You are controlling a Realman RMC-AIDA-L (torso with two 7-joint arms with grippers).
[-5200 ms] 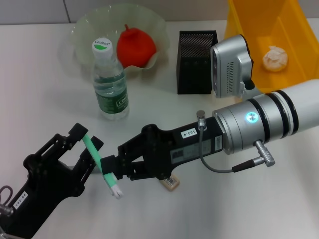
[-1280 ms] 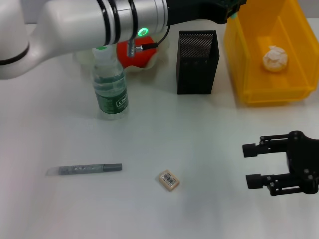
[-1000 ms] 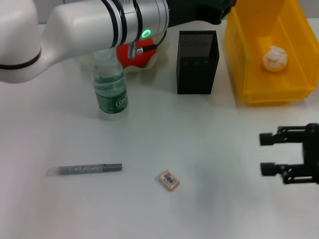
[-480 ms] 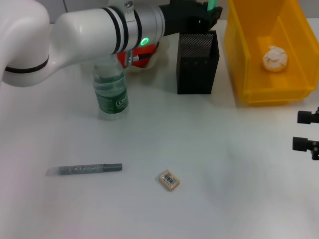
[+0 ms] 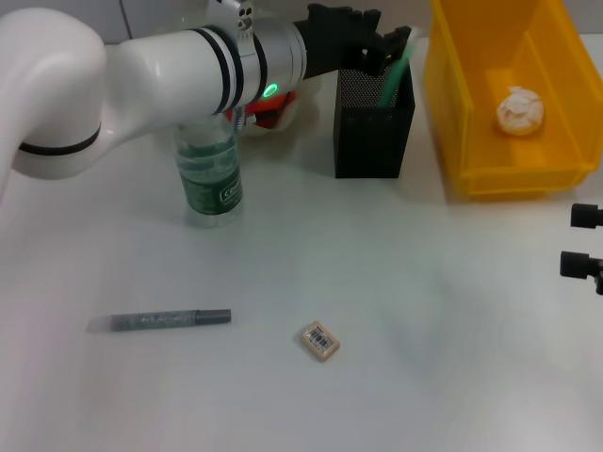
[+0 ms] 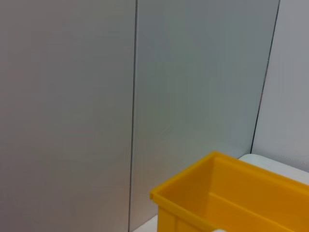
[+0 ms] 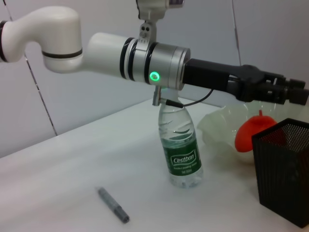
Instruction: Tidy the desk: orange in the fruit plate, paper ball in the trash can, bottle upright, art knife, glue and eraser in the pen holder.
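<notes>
White and plain, the bench (image 5: 396, 282) carries everything. At the far side the left gripper (image 5: 363, 42) reaches over the black mesh pen holder (image 5: 374, 118); its jaws stand apart, and the green art knife (image 5: 398, 71) leans tilted inside the holder. Just beside the holder sits the yellow plastic trash bin (image 5: 471, 141), with the crumpled white paper ball (image 5: 521, 110) lying in it. Behind the arm, the round red fruit (image 7: 255, 133) rests in the translucent fruit plate (image 7: 217, 129). The clear water bottle with a green label (image 5: 209, 179) stands upright near the plate. Out on the near bench lie the grey glue stick (image 5: 160, 320) and, well apart, the small tan eraser (image 5: 320, 340). The right gripper (image 5: 586, 243) hangs at the bench's right edge, jaws parted.
</notes>
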